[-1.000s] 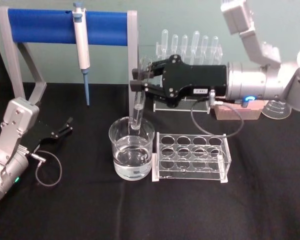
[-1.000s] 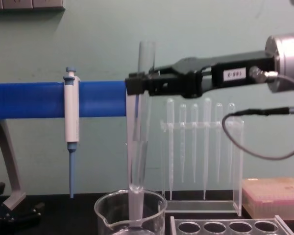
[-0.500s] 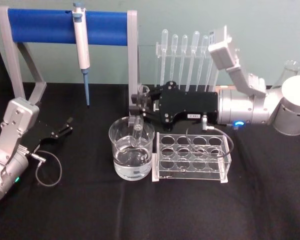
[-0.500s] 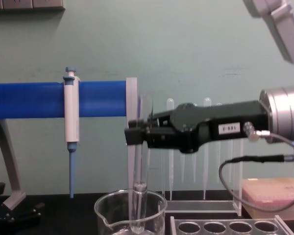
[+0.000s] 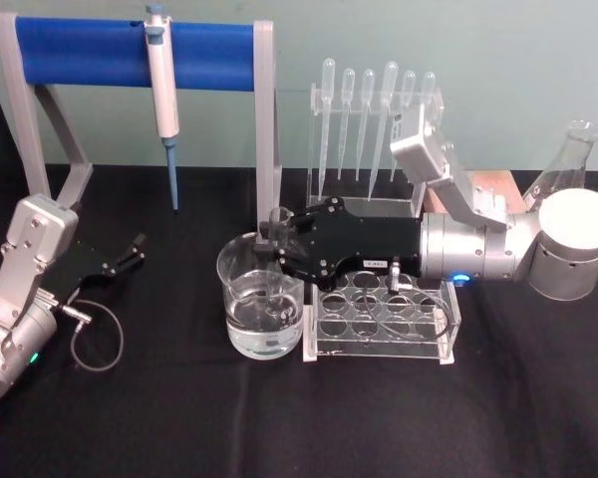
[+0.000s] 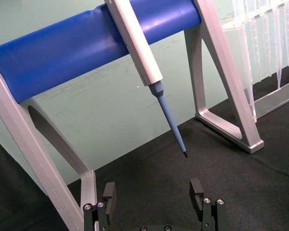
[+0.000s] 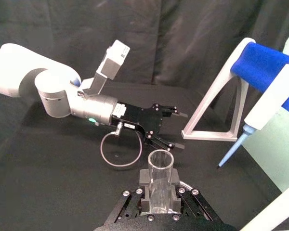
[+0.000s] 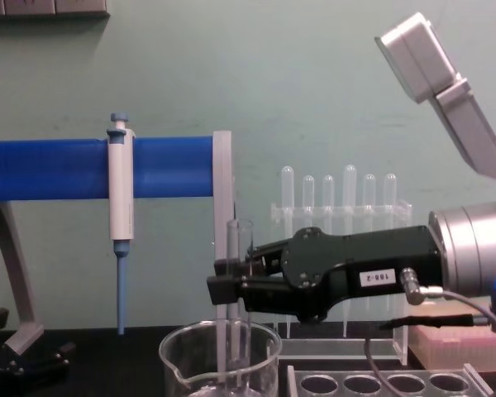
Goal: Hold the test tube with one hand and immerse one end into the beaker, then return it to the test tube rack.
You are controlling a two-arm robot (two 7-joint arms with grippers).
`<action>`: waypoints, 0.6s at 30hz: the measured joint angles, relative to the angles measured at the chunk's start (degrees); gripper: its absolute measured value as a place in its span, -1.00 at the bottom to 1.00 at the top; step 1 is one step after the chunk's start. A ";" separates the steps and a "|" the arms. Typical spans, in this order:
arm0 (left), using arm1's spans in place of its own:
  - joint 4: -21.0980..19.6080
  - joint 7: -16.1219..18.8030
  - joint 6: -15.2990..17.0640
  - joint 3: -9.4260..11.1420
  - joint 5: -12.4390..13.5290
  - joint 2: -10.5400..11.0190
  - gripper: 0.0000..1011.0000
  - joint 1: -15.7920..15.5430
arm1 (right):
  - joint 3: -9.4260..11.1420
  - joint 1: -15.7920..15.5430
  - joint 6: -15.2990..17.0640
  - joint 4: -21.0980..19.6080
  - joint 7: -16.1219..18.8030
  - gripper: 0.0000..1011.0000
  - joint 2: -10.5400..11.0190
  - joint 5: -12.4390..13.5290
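Observation:
The test tube (image 5: 279, 215) stands upright with its lower end down inside the beaker (image 5: 235, 299), which holds clear water. My right gripper (image 5: 270, 242) is shut on the tube just below its open rim, reaching in level from the right at about the beaker's rim. From the chest the tube (image 8: 240, 240) rises above the black fingers (image 8: 219, 285) and drops into the beaker (image 8: 182, 364). The right wrist view looks down the tube's open mouth (image 7: 160, 166). My left gripper (image 5: 133, 251) is parked above the cloth at the left, fingers (image 6: 109, 193) apart and holding nothing.
A clear tube rack (image 5: 384, 317) sits right beside the beaker. Behind are a blue-barred stand (image 5: 130, 52) with a hanging pipettor (image 5: 161, 90), a rack of pipettes (image 5: 374, 110), a flask (image 5: 563, 164) and a pink box (image 8: 463, 331).
My right gripper has come down with the test tube, pushing its lower end deeper into the beaker. The left arm has not moved.

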 joint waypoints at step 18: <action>0.00 0.00 0.00 0.00 0.00 0.00 0.98 0.00 | 1.36 -2.38 -1.89 3.06 -0.67 -0.53 -2.01 -2.52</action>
